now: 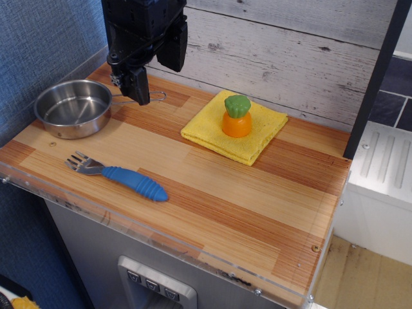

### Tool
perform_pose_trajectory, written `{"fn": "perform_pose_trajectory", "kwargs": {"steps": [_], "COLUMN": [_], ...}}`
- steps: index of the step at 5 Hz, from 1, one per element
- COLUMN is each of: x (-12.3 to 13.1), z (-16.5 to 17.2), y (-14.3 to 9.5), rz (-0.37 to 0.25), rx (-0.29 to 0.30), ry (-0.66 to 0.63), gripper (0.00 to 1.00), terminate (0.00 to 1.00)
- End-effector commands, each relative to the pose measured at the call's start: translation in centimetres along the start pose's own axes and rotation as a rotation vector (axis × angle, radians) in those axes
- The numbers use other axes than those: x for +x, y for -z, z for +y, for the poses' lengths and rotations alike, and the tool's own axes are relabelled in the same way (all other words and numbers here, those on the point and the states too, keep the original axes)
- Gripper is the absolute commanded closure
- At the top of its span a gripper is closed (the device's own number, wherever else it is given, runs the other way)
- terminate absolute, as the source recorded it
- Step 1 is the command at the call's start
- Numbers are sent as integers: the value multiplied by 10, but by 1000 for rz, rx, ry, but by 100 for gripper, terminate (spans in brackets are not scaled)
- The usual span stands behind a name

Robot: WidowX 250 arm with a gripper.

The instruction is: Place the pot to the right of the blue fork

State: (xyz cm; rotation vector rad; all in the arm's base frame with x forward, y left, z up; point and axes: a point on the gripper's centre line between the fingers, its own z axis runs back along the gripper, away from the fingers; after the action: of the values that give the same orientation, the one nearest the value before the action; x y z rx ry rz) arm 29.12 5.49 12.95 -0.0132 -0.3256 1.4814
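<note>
The pot [73,107] is a shiny round steel pot at the back left of the wooden table, with its thin wire handle [151,98] pointing right. The blue fork [122,176] lies in front of the pot near the table's front edge, head to the left and blue handle to the right. My black gripper [154,67] hangs over the pot's handle with its jaws apart and nothing held. Its lower finger [138,85] covers part of the handle, and I cannot tell whether it touches it.
A yellow cloth [257,132] lies at the back middle with an orange toy with a green top [237,116] on it. A plank wall runs behind the table. A blue wall stands on the left. A clear strip [161,239] edges the table's front.
</note>
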Motion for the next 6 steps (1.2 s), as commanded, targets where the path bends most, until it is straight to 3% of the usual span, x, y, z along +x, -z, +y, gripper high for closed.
{"fn": "perform_pose_trajectory", "kwargs": {"steps": [1, 2, 3, 4, 5, 6], "x": [0, 7, 14, 30, 50, 64], "z": [0, 7, 14, 29, 32, 32], "y": [0, -9, -13, -16, -11, -2], "rz": [0, -59, -68, -14, 44, 55], "rx": [0, 30, 58, 40, 69, 112], "ry": [0, 208, 457, 628, 841, 1072], "gripper": [0, 0, 0, 0, 0, 0], "terminate": [0, 0, 0, 0, 0, 0]}}
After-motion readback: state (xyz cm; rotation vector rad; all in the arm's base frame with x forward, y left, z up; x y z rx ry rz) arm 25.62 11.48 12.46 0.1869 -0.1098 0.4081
